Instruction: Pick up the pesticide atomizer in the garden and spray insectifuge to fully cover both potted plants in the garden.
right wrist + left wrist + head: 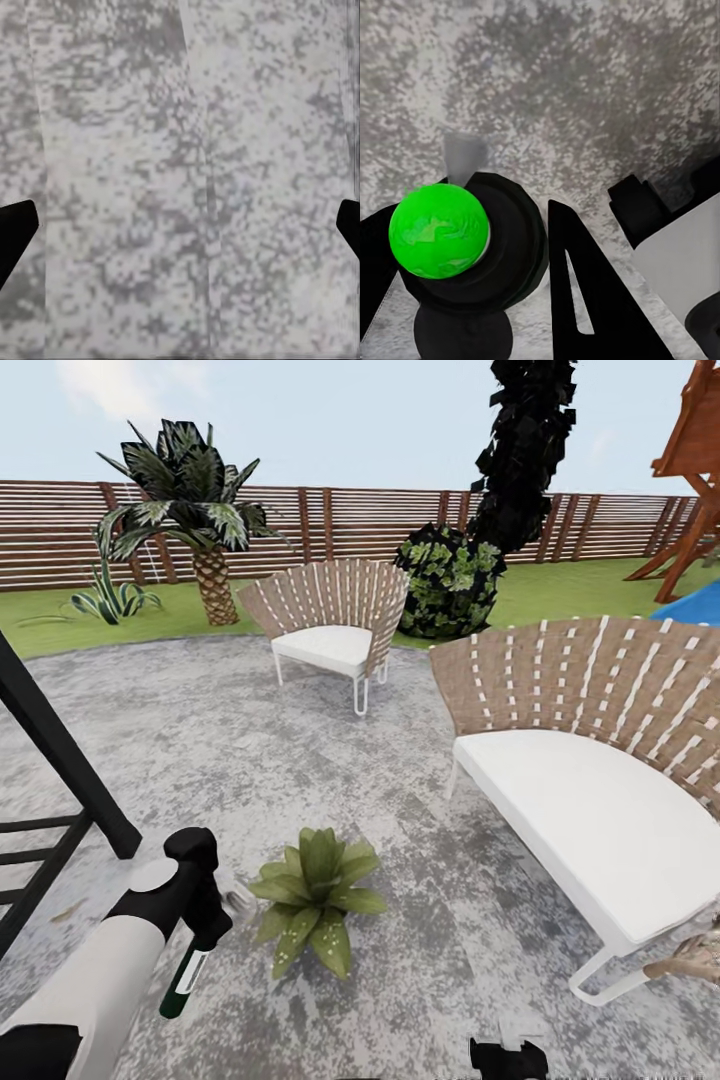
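The left pincer (205,920) is clamping the atomizer (186,972), its long axis hanging bottom-down toward seven o'clock. One potted plant (315,895) is sitting on the patio (250,760) just beside it at three o'clock. The right pincer (180,225) is standing apart, empty. Two chairs (335,630) are facing in.

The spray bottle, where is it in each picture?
Head view: the pesticide atomizer is at lower left, hanging from the left gripper, beside a potted plant.
Left wrist view: probably the round green-and-dark shape, seen end-on.
Right wrist view: the open right gripper over grey stone.
Shared landmark: the mottled grey patio.
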